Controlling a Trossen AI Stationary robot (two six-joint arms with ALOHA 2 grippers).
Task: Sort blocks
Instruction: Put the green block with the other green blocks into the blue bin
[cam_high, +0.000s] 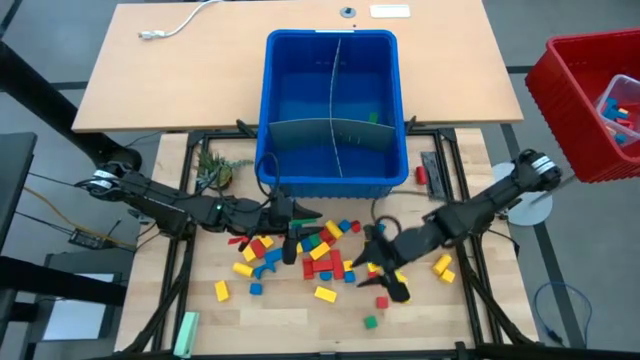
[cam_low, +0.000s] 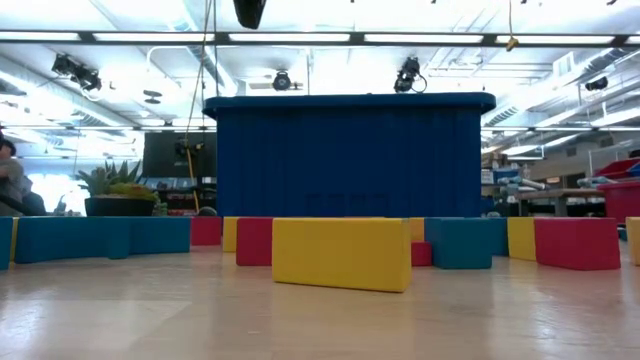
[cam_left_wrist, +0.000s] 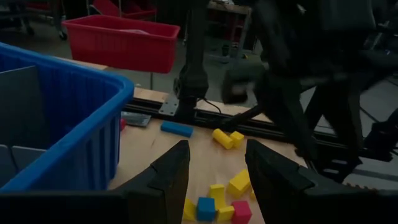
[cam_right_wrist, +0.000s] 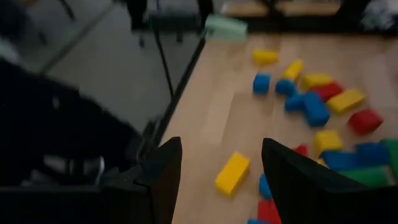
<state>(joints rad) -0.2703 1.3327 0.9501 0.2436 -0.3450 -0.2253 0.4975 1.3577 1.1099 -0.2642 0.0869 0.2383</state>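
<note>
**Coloured bricks lie scattered before the blue bin as I hold both arms high over the pile**

Red, yellow, green and blue blocks (cam_high: 320, 250) lie loose on the wooden table (cam_high: 200, 300), most of them in a heap just in front of the blue bin (cam_high: 335, 60), with strays out toward the near edge: a yellow one (cam_high: 221, 290) on my left side, a green one (cam_high: 370, 322) and a red one (cam_high: 381, 302) nearer my right. One green block (cam_high: 372, 117) sits inside the bin's rear right compartment, behind the grey divider (cam_high: 330, 132).

My left gripper (cam_high: 292, 235) reaches in from the left and hangs over the left part of the heap. In my left wrist view its two dark fingers (cam_left_wrist: 171, 180) stand apart with nothing between them, bricks showing on the table beyond the gap. My right gripper (cam_high: 390, 285) comes in from the right and hovers high at the heap's right edge. Its fingers (cam_right_wrist: 165, 168) are likewise spread and hold nothing, with a yellow brick (cam_right_wrist: 232, 173) lying on the wood in the gap between them.

From table height, a yellow block (cam_low: 341, 252) lies closest, with red, blue and yellow ones in a row behind it and the bin's ribbed wall rising beyond them. A small potted plant (cam_high: 215, 170) stands by the bin's left front corner, a pale green bar (cam_high: 186, 333) lies at the near left edge of the table, and a red crate (cam_high: 590, 100) sits off to the right.
</note>
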